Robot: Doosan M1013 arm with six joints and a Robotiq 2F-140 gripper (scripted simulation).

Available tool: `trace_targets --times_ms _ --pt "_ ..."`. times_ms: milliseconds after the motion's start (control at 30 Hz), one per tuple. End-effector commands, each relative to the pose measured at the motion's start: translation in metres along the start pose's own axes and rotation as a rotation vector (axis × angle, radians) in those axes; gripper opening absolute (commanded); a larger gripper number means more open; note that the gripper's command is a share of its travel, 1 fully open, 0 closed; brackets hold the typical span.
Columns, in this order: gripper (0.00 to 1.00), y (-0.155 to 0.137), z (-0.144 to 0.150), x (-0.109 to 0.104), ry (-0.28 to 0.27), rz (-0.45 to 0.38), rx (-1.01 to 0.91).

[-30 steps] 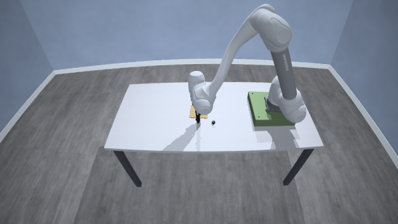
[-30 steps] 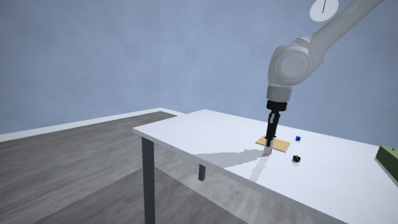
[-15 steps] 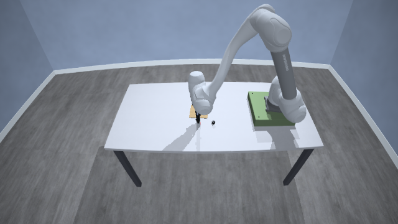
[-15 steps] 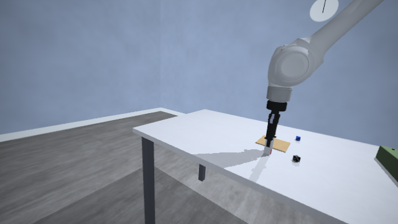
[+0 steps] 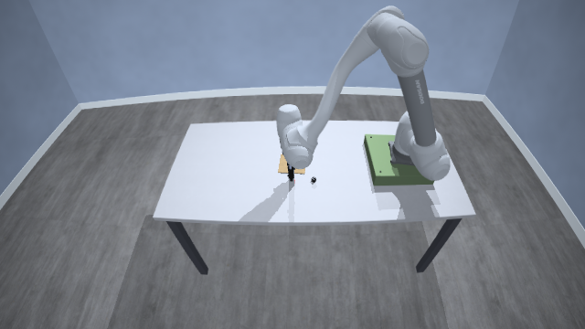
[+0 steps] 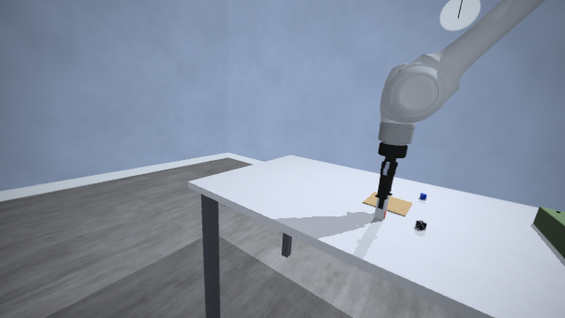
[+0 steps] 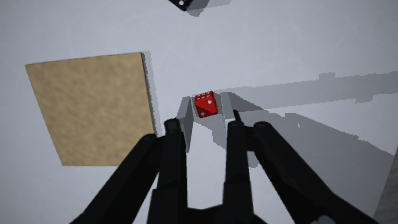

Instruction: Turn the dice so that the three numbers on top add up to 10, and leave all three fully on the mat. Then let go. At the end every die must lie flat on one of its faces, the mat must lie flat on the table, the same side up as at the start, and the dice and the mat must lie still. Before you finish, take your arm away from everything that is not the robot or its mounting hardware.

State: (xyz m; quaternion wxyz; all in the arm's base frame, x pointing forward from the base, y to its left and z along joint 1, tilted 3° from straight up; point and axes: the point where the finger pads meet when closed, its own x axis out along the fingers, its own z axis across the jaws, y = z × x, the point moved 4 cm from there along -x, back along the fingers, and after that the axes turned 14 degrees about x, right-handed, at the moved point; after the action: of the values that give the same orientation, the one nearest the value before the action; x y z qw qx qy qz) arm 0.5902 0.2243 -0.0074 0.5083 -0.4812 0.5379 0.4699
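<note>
A red die (image 7: 205, 104) (image 6: 385, 215) lies on the white table just off the tan mat's (image 7: 90, 107) (image 6: 399, 205) (image 5: 282, 169) near edge. My gripper (image 7: 206, 106) (image 6: 380, 216) (image 5: 291, 178) is lowered to the table with its fingers partly open on either side of the red die, not clamped on it. A black die (image 7: 182, 4) (image 6: 420, 225) (image 5: 313, 180) lies on the table to the right of the mat. A blue die (image 6: 423, 196) lies on the table beyond the mat. No die is on the mat.
The arm's green base block (image 5: 381, 169) (image 6: 549, 225) stands at the table's right end. The table's front edge (image 5: 311, 221) is a short way in front of the gripper.
</note>
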Motion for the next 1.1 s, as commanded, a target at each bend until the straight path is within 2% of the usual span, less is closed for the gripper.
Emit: trace_targets --times_ms 0,233,267,1067 --pt "0.21 0.0000 0.0000 -0.0001 0.000 0.000 0.000" --pt "0.21 0.0000 0.0000 -0.0001 0.000 0.000 0.000" --pt "0.09 0.0000 0.0000 -0.0001 0.000 0.000 0.000" --pt "0.09 0.0000 0.0000 -0.0001 0.000 0.000 0.000"
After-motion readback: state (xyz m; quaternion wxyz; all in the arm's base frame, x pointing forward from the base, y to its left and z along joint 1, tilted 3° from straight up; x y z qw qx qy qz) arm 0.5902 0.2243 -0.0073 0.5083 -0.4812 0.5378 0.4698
